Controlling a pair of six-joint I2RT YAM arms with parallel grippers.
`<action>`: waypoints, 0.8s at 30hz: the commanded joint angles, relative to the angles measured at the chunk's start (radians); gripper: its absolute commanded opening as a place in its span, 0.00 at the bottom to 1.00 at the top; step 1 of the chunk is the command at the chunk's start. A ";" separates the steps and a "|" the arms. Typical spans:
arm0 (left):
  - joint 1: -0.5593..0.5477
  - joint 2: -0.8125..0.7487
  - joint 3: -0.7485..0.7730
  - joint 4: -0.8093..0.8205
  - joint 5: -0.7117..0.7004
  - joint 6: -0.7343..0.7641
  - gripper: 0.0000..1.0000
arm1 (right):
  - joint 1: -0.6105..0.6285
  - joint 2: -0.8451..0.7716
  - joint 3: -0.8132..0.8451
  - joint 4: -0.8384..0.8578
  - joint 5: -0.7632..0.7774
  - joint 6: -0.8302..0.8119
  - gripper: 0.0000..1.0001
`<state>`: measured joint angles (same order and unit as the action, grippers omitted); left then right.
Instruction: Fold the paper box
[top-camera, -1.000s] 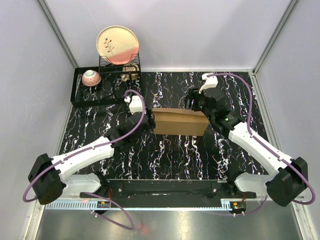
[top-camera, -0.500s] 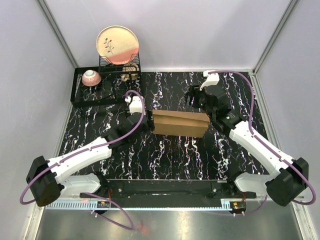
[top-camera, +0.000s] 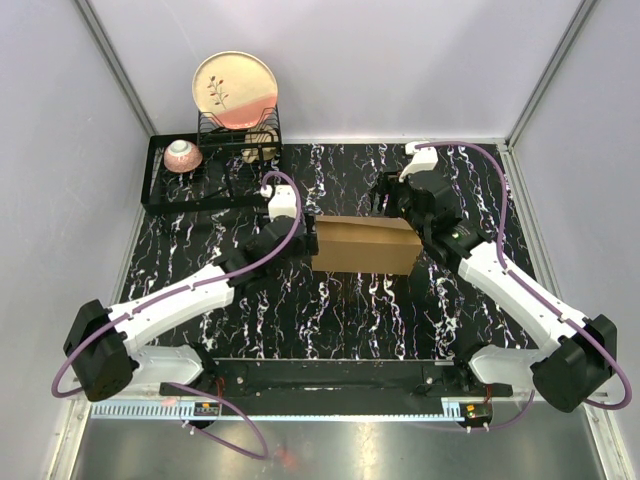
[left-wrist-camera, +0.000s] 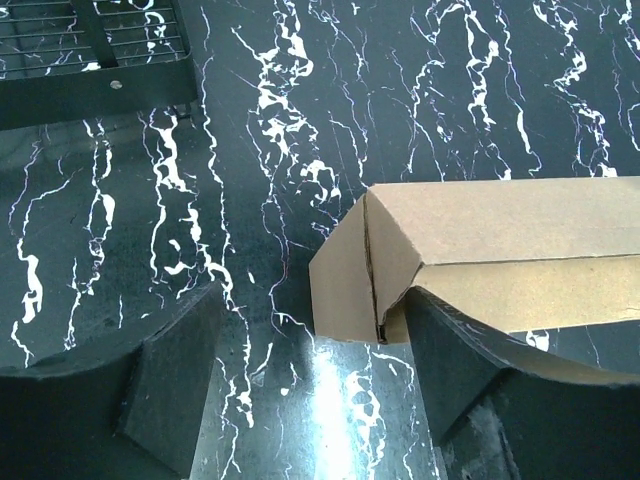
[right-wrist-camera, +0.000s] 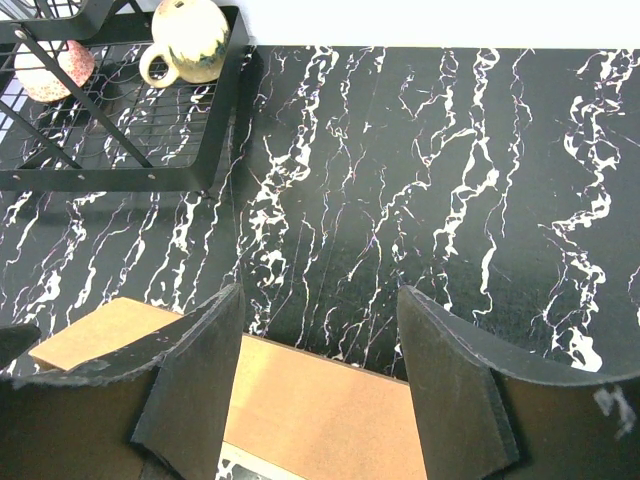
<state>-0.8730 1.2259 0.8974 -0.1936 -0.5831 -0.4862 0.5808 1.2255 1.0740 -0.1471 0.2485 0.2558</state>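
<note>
A plain brown paper box (top-camera: 365, 245) stood folded up, with an end flap still partly open, on the black marble-patterned table (top-camera: 350, 310), to the right of the black wire dish rack (top-camera: 190, 205) and somewhat nearer the arm bases than the rack. The rack itself stood in the table's far left corner and held a cream-and-pink plate (top-camera: 235, 90) on edge, a small pink bowl (top-camera: 183, 155) and a cream mug (top-camera: 262, 150). The left gripper (top-camera: 303, 232) sat just off the rack's near right corner, at the end of the box that faced the rack. In its wrist view the left gripper (left-wrist-camera: 315, 300) had its jaws spread wide, with the corner of that box end (left-wrist-camera: 480, 230) lying between them and nothing clamped. One dark finger (left-wrist-camera: 470, 370) overlapped the lower edge of the cardboard, though whether it pressed on it could not be told. The right gripper (top-camera: 385, 200) hung further right of the rack, over the far edge of the box at the end away from the rack. From the right wrist camera the right gripper (right-wrist-camera: 320, 295) also stood open, its fingers apart above the top face of the box (right-wrist-camera: 330, 410), with a strip of bare table between the cardboard and the rack (right-wrist-camera: 120, 180) beyond it.
</note>
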 joint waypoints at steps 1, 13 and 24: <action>0.000 -0.006 0.043 0.011 0.038 0.014 0.79 | 0.004 -0.003 0.046 0.015 0.018 -0.020 0.69; 0.000 -0.038 0.072 0.010 0.054 0.028 0.89 | 0.002 -0.001 0.050 0.017 0.028 -0.020 0.70; 0.012 -0.129 0.014 0.060 0.049 0.060 0.80 | 0.002 -0.017 0.043 0.017 0.031 -0.020 0.70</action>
<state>-0.8703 1.1404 0.9287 -0.1936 -0.5457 -0.4591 0.5808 1.2274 1.0779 -0.1471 0.2508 0.2485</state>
